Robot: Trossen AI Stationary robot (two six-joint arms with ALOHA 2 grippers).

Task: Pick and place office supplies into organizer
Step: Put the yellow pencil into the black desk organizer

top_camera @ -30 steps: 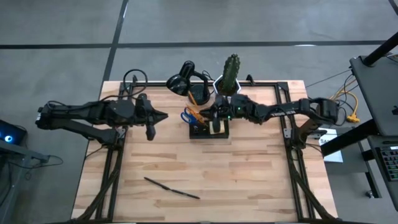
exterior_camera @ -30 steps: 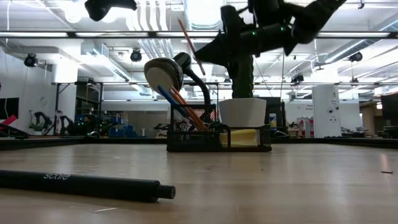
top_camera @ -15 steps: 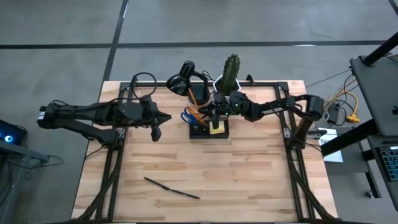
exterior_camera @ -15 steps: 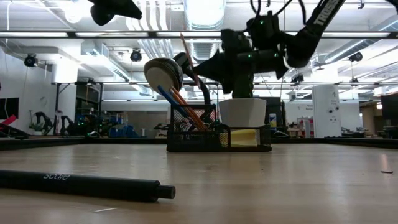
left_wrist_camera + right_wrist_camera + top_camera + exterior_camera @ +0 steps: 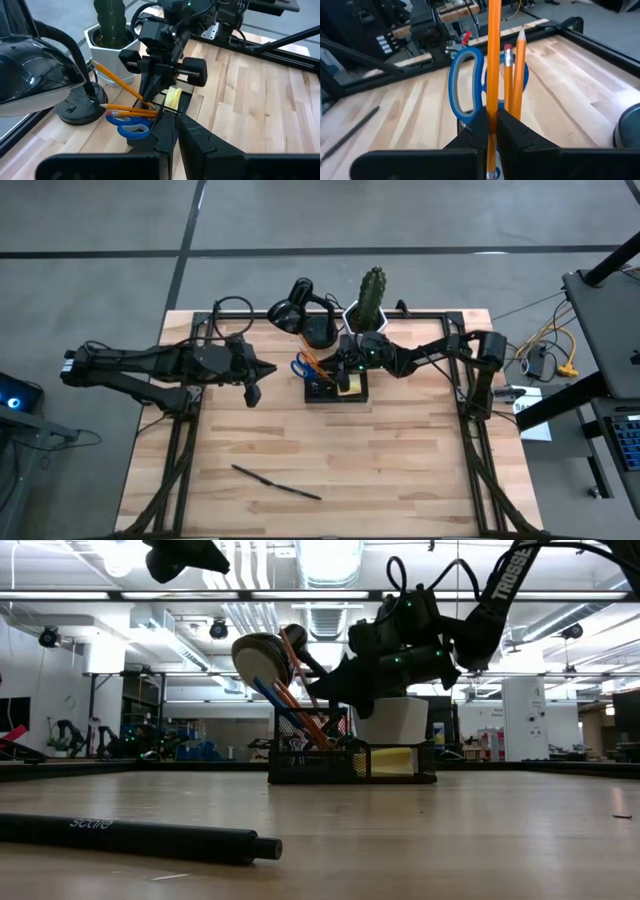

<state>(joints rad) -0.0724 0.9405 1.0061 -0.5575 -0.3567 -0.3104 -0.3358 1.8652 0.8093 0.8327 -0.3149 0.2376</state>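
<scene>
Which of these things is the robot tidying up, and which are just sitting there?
Part of the job: organizer, orange pencil in the right gripper, scissors, yellow sticky pad, dark pen.

Just sitting there: desk lamp, cactus pot.

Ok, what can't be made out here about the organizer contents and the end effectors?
- High view: the organizer interior is covered by the right end effector.
- Low view: the organizer's mesh wall hides the pencil ends.
- Left wrist view: the left end effector fingertips run together, so any gap is unclear.
- High view: the pen is too small for detail.
</scene>
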